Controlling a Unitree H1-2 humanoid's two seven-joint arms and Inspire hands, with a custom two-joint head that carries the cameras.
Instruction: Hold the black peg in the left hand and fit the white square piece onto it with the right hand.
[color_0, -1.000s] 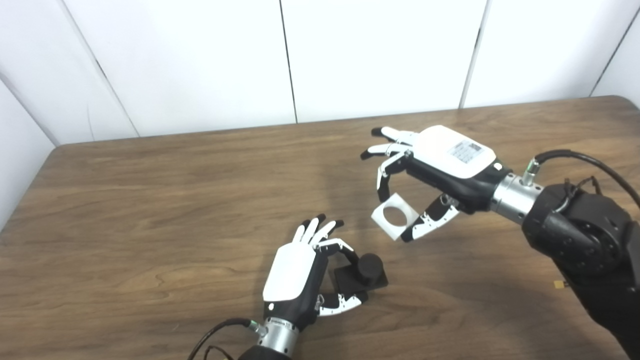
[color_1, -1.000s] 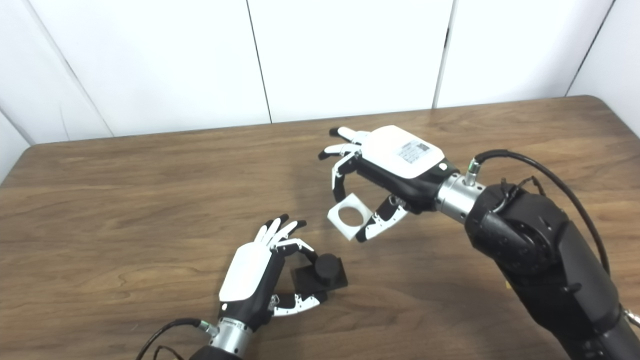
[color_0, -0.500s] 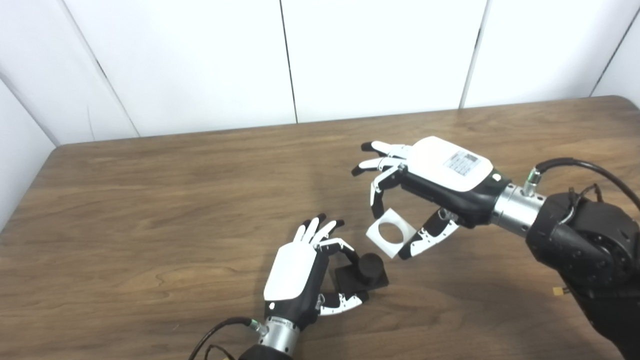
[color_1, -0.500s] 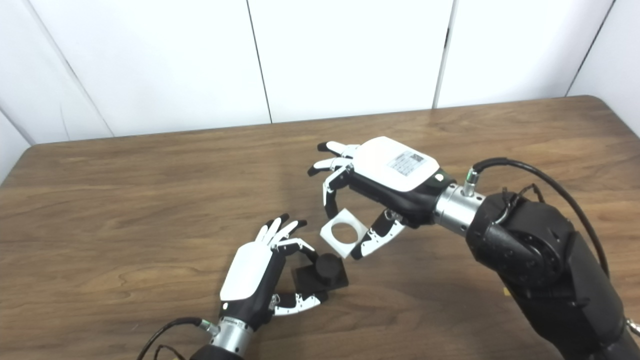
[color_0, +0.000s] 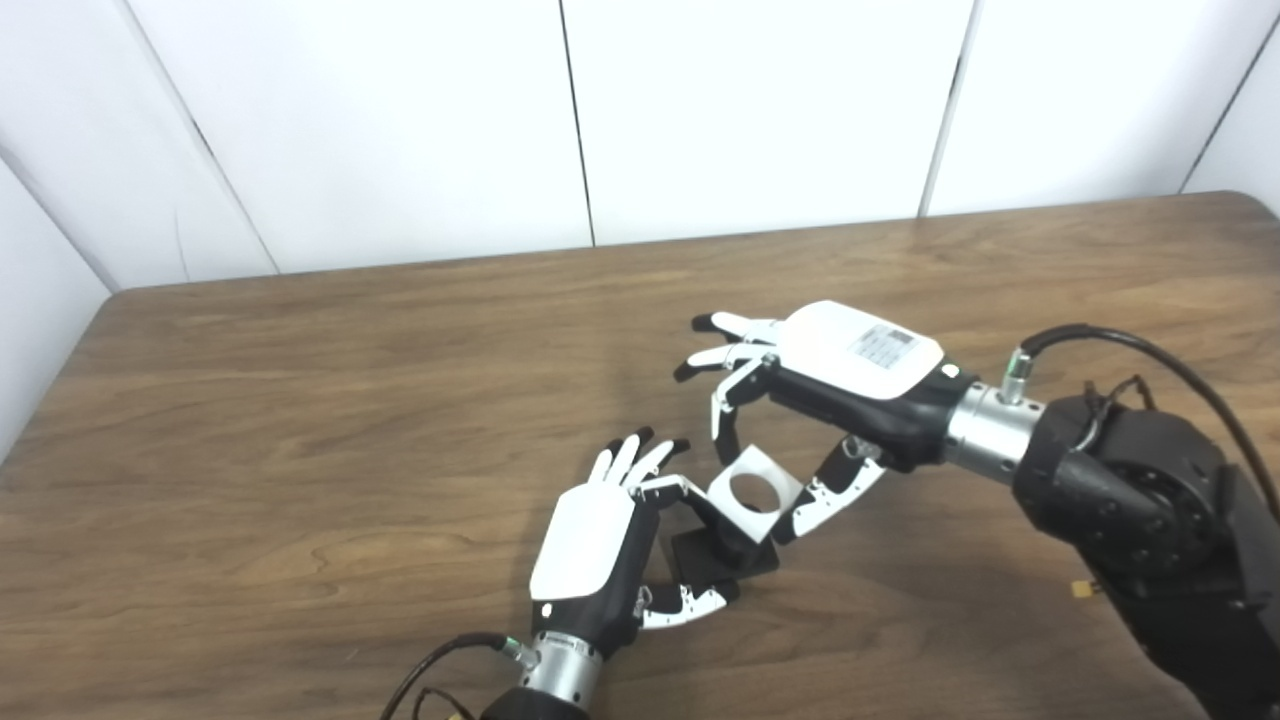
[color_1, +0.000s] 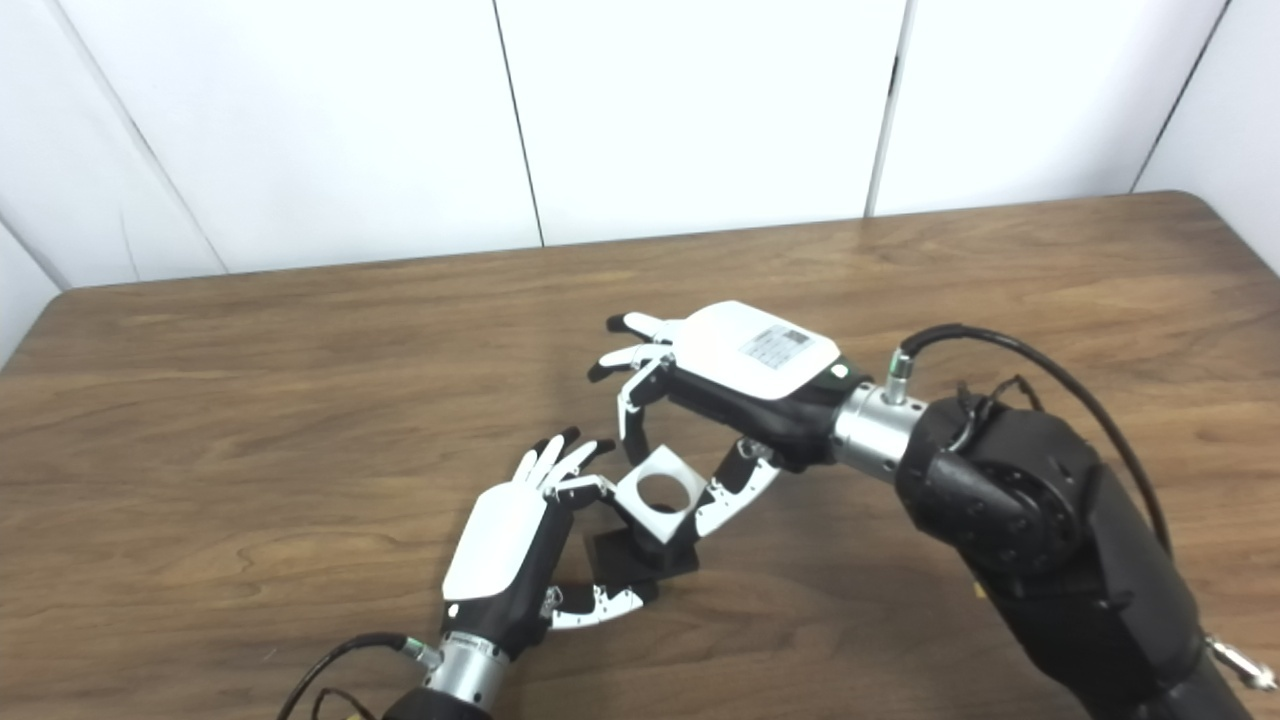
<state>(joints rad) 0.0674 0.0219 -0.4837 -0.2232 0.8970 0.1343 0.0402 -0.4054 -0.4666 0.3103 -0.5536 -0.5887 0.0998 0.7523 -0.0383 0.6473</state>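
Just below the frame's centre, flat white square plastic piece with a round hole (color_0: 753, 492), pinched at opposite edges between the fingers (color_0: 722, 430) and thumb of the right hand (color_0: 815, 400). Held tilted, directly over the black peg on its square black base (color_0: 722, 558), hiding the peg's top; whether touching the peg or just above it, cannot tell. Base resting on the brown wood-grain worktop (color_0: 300, 420), lower centre of the frame, gripped by the left hand (color_0: 610, 540): one finger curled onto the base's far left edge, thumb against its near edge, remaining fingers straight and fanned toward the upper right. Right hand grasping the white piece, white back plate facing up, outer fingers spread free to the upper left. Right forearm, black with a silver wrist ring and a black cable (color_0: 1130, 345), entering from the lower right corner. White wall panels (color_0: 750, 110) across the top of the frame.
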